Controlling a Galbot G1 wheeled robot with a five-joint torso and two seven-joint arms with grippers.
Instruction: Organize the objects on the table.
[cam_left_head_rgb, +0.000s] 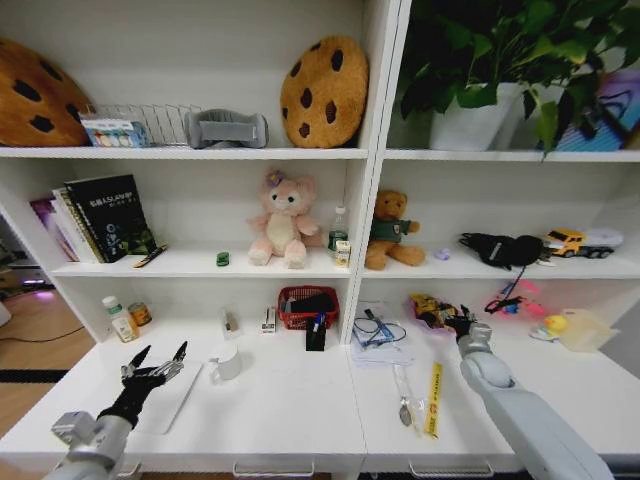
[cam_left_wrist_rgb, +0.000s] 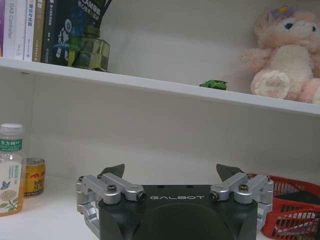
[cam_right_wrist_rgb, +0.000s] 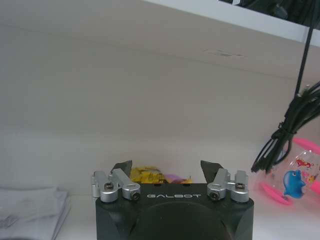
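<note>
Head view: white surface (cam_left_head_rgb: 300, 400) w/ the thin silver laptop (cam_left_head_rgb: 170, 398) flat at its left front, tiny green toy car (cam_left_head_rgb: 222, 259) up on the middle shelf (cam_left_head_rgb: 190, 266) beside the pink plush; looks like a retreat step, right claw having just let go. Left claw (cam_left_head_rgb: 156, 362) hovers over the laptop, jaws wide apart & empty; it likely stays still next while the right arm draws back. Right claw (cam_left_head_rgb: 461, 319) sits apart, open, empty, near yellow clutter (cam_left_head_rgb: 430, 309) at the back.

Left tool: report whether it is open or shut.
Open. The left tool hovers over the table, its fingertips spread wide apart with nothing between them.
</note>
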